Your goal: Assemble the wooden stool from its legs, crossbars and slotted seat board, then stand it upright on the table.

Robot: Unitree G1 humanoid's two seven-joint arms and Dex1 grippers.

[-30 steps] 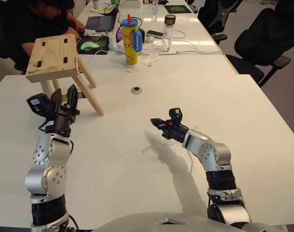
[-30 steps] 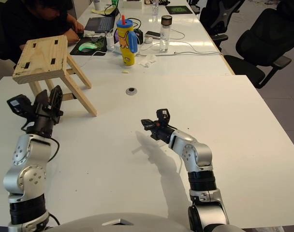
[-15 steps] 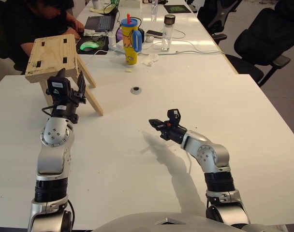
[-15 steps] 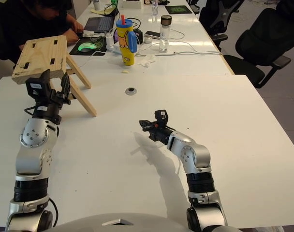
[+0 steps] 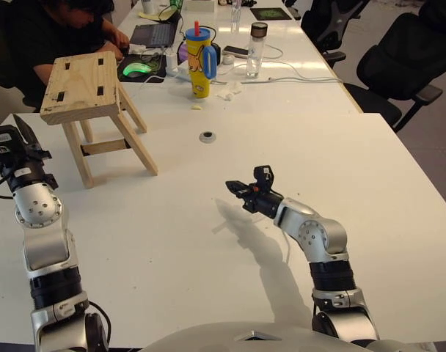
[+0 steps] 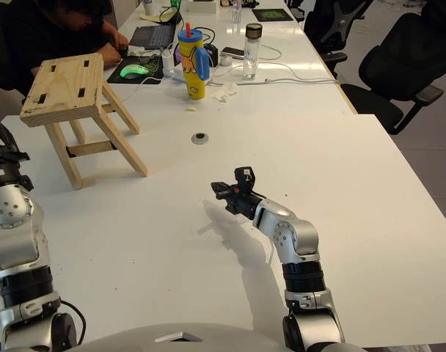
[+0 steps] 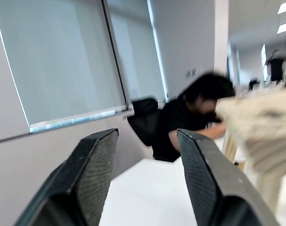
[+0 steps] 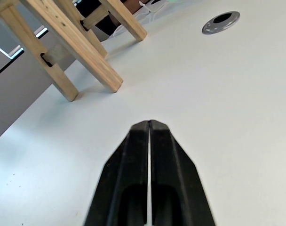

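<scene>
While stool stands upright on table, seat uppermost, seemingly level, left gripper gapes, right gripper closed.

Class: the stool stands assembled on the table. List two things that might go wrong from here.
1. The open left end effector hangs close beside the stool; a sideways swing might tip it.
2. The stool stands near the table's far left corner, so a nudge might push it off.
</scene>
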